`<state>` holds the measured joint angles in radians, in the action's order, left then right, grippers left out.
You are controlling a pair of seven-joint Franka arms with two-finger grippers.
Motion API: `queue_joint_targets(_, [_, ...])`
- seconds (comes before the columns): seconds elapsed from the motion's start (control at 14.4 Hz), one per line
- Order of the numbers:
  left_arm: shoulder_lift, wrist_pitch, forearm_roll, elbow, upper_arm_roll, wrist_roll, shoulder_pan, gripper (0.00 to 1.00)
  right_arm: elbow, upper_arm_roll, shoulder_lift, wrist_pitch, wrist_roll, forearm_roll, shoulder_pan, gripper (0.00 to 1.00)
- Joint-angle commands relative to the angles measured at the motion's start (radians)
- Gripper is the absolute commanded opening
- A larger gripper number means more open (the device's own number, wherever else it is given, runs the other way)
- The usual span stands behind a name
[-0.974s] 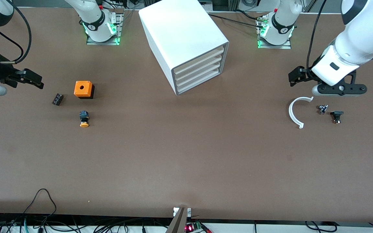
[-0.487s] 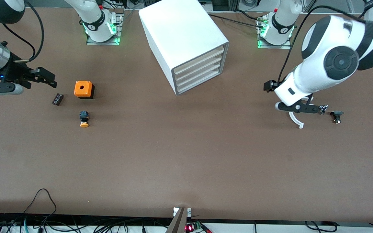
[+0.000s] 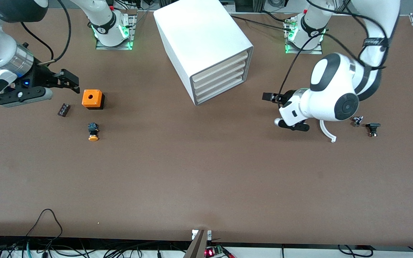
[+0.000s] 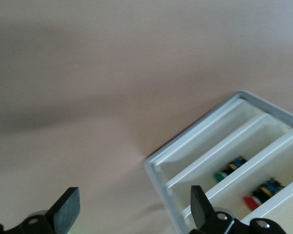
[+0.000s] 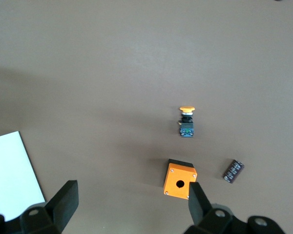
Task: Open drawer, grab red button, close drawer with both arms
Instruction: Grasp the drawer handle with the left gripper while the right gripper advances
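Inside the white cabinet (image 3: 206, 50), through my left wrist camera, I see the button's (image 4: 250, 201) red cap lying in a drawer (image 4: 263, 187), all four trays shut flush. My left gripper (image 3: 271, 97) hangs spread wide and empty over bare table beside the cabinet. My right gripper (image 3: 68, 79) hangs equally spread and empty, over the table beside the orange box (image 3: 92, 99).

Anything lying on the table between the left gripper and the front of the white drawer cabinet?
Nothing: in the front view only bare brown table lies between the open left gripper and the boxy white cabinet with its four shallow drawers.
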<state>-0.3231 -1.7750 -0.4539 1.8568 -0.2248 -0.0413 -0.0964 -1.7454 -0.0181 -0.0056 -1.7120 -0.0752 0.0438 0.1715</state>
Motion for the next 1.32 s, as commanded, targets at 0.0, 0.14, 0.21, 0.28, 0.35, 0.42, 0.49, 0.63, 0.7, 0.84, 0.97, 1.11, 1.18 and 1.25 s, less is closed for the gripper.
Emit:
queue_joint_targets(0.0, [-0.01, -0.087, -0.173, 0.108, 0.005, 0.154, 0.003, 1.0, 0.014, -0.008, 0.004, 0.009, -0.024, 0.018, 0.028, 1.0])
queue_joint_targets(0.14, [-0.043, -0.089, -0.305, 0.166, 0.005, 0.262, -0.006, 1.0, 0.012, -0.008, 0.004, 0.009, -0.026, 0.018, 0.039, 1.0])
queue_joint_targets(0.21, [-0.06, -0.089, -0.371, 0.192, 0.005, 0.338, -0.008, 1.0, 0.012, -0.006, 0.004, 0.009, -0.024, 0.018, 0.042, 1.0])
queue_joint_targets(0.28, [-0.071, -0.089, -0.429, 0.223, 0.004, 0.415, -0.011, 1.0, 0.012, -0.008, 0.004, 0.011, -0.024, 0.018, 0.042, 1.0])
queue_joint_targets(0.35, [-0.074, -0.089, -0.481, 0.251, 0.001, 0.487, -0.022, 1.0, 0.012, -0.008, 0.004, 0.012, -0.024, 0.018, 0.042, 1.0])
queue_joint_targets(0.42, [-0.074, -0.089, -0.529, 0.275, -0.004, 0.545, -0.029, 1.0, 0.012, -0.008, 0.004, 0.014, -0.024, 0.018, 0.043, 1.0])
queue_joint_targets(0.49, [-0.074, -0.089, -0.566, 0.292, -0.005, 0.575, -0.042, 1.0, 0.012, -0.006, 0.004, 0.014, -0.026, 0.018, 0.052, 1.0])
queue_joint_targets(0.63, [-0.079, -0.087, -0.606, 0.309, -0.017, 0.629, -0.054, 1.0, 0.012, -0.008, 0.004, 0.015, -0.026, 0.018, 0.081, 1.0])
queue_joint_targets(0.7, [-0.08, -0.089, -0.624, 0.314, -0.028, 0.661, -0.055, 0.99, 0.012, -0.008, 0.004, 0.015, -0.029, 0.018, 0.097, 1.0])
queue_joint_targets(0.84, [-0.085, -0.089, -0.652, 0.334, -0.031, 0.685, -0.074, 0.98, 0.012, -0.008, 0.004, 0.015, -0.029, 0.012, 0.126, 1.0])
queue_joint_targets(0.97, [-0.085, -0.089, -0.66, 0.349, -0.05, 0.686, -0.085, 0.93, 0.012, -0.008, 0.004, 0.015, -0.029, 0.008, 0.131, 1.0])
queue_joint_targets(1.11, [-0.085, -0.089, -0.671, 0.358, -0.071, 0.687, -0.086, 0.81, 0.012, -0.008, 0.004, 0.014, -0.031, 0.008, 0.131, 1.0])
queue_joint_targets(1.18, [-0.085, -0.089, -0.671, 0.36, -0.077, 0.686, -0.086, 0.76, 0.012, -0.006, 0.004, 0.014, -0.031, 0.008, 0.131, 1.0])
queue_joint_targets(1.25, [-0.085, -0.089, -0.68, 0.363, -0.079, 0.686, -0.088, 0.72, 0.012, -0.006, 0.006, 0.014, -0.031, 0.008, 0.132, 1.0])
